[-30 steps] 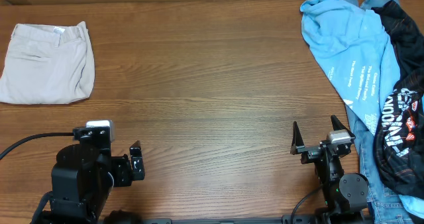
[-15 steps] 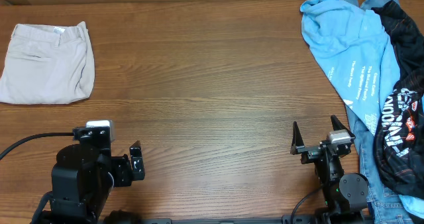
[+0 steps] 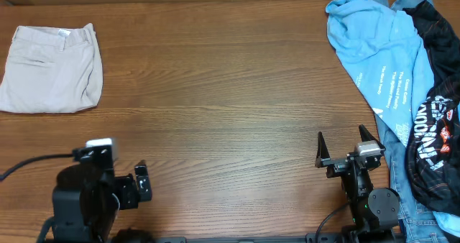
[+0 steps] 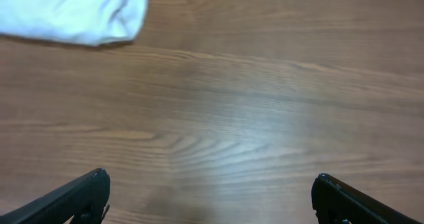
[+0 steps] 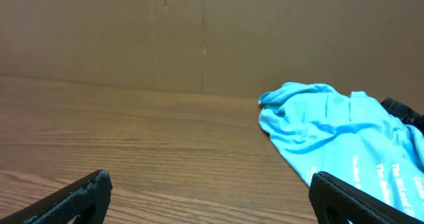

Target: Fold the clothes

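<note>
The light beige khaki cotton shorts (image 3: 50, 69) are being seen folded at the brown wooden table's (image 3: 230, 92) far-left corner, untouched. Left gripper (image 3: 141, 187) and right gripper (image 3: 341, 135) fingers are being held spread wide, empty. Guessing the fold's getting undone if it's being snagged by a sloppy reach.

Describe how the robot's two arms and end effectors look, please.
Both arms are black. The left arm has a bulky black body, a pale grey box on top and a black cable leading off. The right arm is slimmer, with a similar box. The left end effector and right end effector have black, tapered fingers.
</note>
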### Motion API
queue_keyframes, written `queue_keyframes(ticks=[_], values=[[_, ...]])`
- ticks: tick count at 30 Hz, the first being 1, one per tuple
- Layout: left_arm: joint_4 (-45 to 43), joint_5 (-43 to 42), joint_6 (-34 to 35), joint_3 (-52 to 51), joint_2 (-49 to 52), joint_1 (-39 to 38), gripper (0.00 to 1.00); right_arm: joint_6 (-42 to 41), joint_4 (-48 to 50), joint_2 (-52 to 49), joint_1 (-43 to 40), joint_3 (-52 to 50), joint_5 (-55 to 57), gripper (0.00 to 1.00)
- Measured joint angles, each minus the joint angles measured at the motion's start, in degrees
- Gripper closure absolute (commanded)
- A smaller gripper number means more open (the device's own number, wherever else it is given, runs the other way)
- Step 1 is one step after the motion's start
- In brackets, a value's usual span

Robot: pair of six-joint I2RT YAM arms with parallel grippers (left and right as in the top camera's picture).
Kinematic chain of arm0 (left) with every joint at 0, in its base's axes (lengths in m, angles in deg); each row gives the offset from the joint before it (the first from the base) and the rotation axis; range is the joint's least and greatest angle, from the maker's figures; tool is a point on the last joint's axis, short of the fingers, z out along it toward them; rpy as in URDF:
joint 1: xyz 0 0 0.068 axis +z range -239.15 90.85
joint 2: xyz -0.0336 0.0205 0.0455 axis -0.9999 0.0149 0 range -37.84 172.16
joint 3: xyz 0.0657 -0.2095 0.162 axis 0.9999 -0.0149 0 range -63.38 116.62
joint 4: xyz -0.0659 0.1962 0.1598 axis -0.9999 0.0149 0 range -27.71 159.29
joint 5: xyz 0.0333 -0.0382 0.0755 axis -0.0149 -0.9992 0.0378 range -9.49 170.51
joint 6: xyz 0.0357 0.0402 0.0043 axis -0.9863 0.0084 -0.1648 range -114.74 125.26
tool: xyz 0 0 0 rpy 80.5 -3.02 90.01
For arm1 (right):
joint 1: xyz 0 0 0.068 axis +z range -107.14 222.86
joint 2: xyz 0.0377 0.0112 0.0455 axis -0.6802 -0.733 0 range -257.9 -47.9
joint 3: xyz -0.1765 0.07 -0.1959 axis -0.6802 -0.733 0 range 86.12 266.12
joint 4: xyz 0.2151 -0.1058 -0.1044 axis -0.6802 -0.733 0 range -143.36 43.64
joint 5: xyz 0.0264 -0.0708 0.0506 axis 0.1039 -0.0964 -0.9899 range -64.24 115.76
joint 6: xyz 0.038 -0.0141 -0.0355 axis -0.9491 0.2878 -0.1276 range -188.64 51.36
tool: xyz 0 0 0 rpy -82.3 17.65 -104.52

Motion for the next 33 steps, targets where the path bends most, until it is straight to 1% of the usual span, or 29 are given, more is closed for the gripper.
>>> queue_keyframes(ticks=[3,6,9,12,13,17,21,23,27,33], values=[[-9.7,-2.0,-2.9,-7.9,-4.5,4.4,0.00,0.0,0.0,0.0,0.0,0.0,0.0,0.00],[-20.3,-4.9,-5.5,-17.9,-9.6,6.7,0.00,0.0,0.0,0.0,0.0,0.0,0.0,0.00],[-29.4,-7.0,-7.1,-27.9,-15.1,7.3,0.00,0.0,0.0,0.0,0.0,0.0,0.0,0.00],[-40.4,-8.7,-7.7,-37.2,-20.8,7.3,0.00,0.0,0.0,0.0,0.0,0.0,0.0,0.00],[-42.8,-9.2,-7.8,-39.6,-22.4,7.3,0.00,0.0,-0.1,0.0,0.0,0.0,0.0,0.00],[-57.2,-11.1,-7.7,-49.2,-28.7,7.3,0.00,0.0,0.0,0.0,0.0,0.0,0.0,0.00],[-69.3,-11.8,-7.8,-55.1,-30.7,7.2,0.00,0.0,0.0,0.0,0.0,0.0,0.0,0.00],[-70.3,-11.9,-7.8,-56.2,-30.8,6.4,0.00,0.0,0.0,0.0,0.0,0.0,0.0,0.00],[-65.5,-12.0,-8.5,-56.8,-30.9,4.0,0.00,0.0,0.0,0.0,0.0,0.0,0.0,0.00],[-65.3,-12.0,-8.7,-57.0,-30.9,3.5,0.00,0.0,0.0,0.0,0.0,0.0,0.0,0.00]])
